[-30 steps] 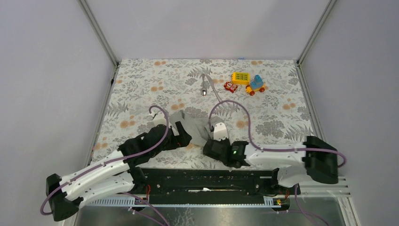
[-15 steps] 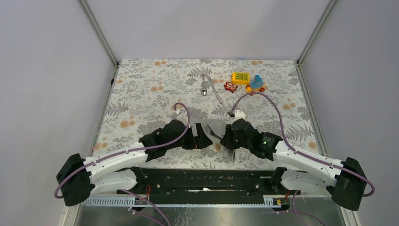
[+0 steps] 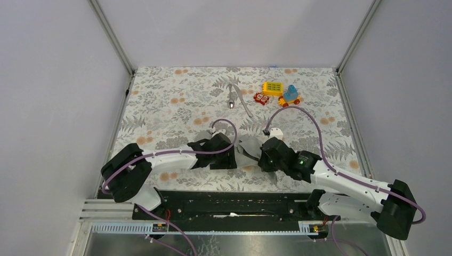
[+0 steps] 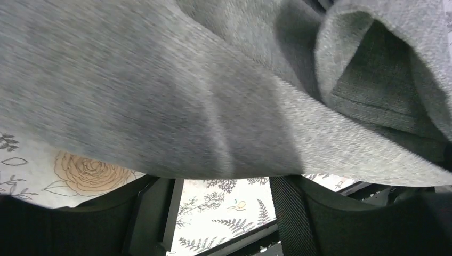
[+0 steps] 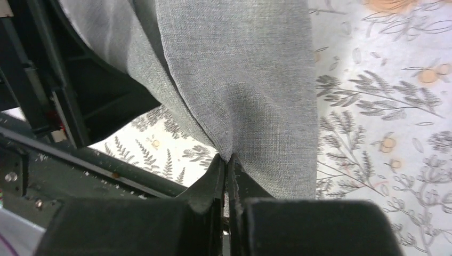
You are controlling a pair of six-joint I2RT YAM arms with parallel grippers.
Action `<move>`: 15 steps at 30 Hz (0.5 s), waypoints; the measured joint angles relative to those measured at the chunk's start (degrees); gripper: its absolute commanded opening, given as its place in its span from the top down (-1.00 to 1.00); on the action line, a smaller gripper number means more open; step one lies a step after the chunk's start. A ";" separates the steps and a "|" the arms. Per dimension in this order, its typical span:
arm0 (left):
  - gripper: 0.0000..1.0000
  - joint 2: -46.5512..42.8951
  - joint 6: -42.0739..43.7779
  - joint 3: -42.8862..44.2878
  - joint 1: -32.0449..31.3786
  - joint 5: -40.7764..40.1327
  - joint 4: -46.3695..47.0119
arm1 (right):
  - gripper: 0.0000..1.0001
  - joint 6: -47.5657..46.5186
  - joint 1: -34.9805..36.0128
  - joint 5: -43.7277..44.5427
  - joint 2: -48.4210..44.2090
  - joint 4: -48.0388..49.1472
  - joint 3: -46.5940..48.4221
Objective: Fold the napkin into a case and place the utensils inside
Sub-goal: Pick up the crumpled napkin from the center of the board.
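The desk is covered by a floral tablecloth (image 3: 160, 101) and fills the middle of the top view. Both arms reach inward from the lower edge and meet just below the centre of the frame. Between them hangs the grey napkin (image 3: 247, 145), bunched and lifted off the cloth. The right pincer (image 5: 226, 160) is fully closed and pinches a fold of the napkin (image 5: 240, 80) at its tips. The left pincer (image 3: 226, 157) stands apart, its two fingers (image 4: 146, 213) under the draped napkin (image 4: 213, 106) without clamping it. The utensils (image 3: 237, 98) lie in the upper centre, well apart from the napkin. Small toy blocks (image 3: 277, 93) sit to their right.
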 measured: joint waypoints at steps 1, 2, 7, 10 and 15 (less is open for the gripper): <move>-0.24 0.61 0.28 0.00 0.48 -0.74 -0.85 | 0.88 0.00 0.00 0.87 -0.02 -0.72 0.35; -0.19 0.72 0.55 0.00 1.14 -1.07 -1.03 | 0.91 -0.02 0.00 2.29 0.00 -1.64 0.92; -0.14 0.63 1.90 -0.44 5.27 -1.70 -1.14 | 0.79 -0.76 -0.07 6.86 1.60 -4.07 3.85; -0.27 -0.83 2.69 -1.60 7.23 -1.79 -1.16 | 0.71 -1.62 -0.09 7.56 3.06 -4.00 4.26; -0.60 -6.14 3.69 -3.39 7.45 -1.33 -3.72 | 0.50 -2.97 -0.09 7.34 6.45 -2.64 4.22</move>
